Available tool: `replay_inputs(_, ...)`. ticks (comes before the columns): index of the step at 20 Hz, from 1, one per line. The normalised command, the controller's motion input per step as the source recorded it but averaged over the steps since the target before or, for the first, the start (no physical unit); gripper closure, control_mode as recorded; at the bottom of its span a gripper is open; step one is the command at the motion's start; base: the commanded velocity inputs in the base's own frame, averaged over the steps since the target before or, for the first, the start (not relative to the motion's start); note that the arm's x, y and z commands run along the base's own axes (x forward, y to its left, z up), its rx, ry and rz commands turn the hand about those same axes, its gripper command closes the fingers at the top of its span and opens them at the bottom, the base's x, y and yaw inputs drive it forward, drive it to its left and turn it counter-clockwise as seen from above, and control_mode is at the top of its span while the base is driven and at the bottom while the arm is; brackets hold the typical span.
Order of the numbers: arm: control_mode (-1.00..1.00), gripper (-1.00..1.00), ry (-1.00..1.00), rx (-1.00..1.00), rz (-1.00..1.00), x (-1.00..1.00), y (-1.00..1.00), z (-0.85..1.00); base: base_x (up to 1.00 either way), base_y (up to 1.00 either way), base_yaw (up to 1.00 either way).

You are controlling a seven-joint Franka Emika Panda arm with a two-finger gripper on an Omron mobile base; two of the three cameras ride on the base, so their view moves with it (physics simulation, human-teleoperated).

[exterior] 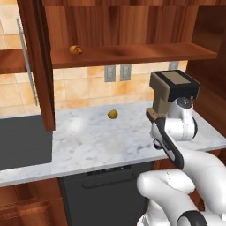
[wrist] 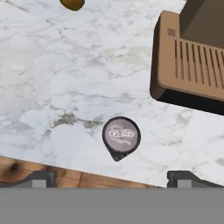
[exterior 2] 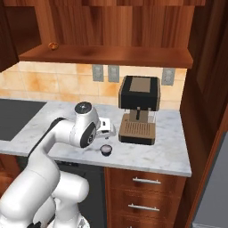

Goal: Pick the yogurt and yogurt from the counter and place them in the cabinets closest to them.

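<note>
Now, line by line:
Jaws: spread wide, empty, one dark tip at each lower corner of the hand view.
Gripper (wrist: 112, 177): above the marble near its front edge, looking down; touching nothing.
Yogurt cup (wrist: 121, 135): dark cup with a light printed lid, standing upright on the counter (wrist: 52, 87), between the two fingertips and a little beyond them; apart from both. Also seen from the right base camera as a small dark cup (exterior 2: 106, 150) just in front of the hand, near the counter's front edge.
Coffee machine (exterior 2: 138, 109): black and tan, just beside the cup, its slatted drip tray (wrist: 192, 65) close by but not touching.
Yellow-brown ball (exterior: 112, 114): on the marble, well apart from the cup, toward the tiled wall.
Wall cabinet (exterior: 37, 66): door swung open, silver bar handle along its edge, wooden shelf (exterior: 132, 54) exposed over the counter.
Brown pastry-like item (exterior: 75, 50): lying on that shelf, toward its left end.
Drawers (exterior 2: 142, 196): reddish-brown, under the counter below the coffee machine.
</note>
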Motion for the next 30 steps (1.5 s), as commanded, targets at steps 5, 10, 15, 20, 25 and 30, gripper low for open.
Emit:
replay_inputs(5,-1.0,-1.0,0.0,0.0,0.0,0.01,0.0,-0.08,0.0,0.0,0.0)
replay_inputs(10,-1.0,-1.0,0.0,0.0,0.0,0.06,-0.08,-0.32,0.0,0.0,0.0)
replay_inputs(15,-1.0,-1.0,0.0,0.0,0.0,0.16,-0.1,-0.33,0.0,0.0,0.0)
replay_inputs(20,-1.0,-1.0,0.02,0.0,0.0,0.28,-0.01,-0.25,0.0,0.0,0.0)
replay_inputs(25,-1.0,-1.0,0.04,0.0,0.0,0.38,0.0,-0.19,0.0,0.0,0.0)
replay_inputs(30,-1.0,-1.0,0.08,0.0,0.0,0.26,-0.07,-0.29,0.0,0.0,0.0)
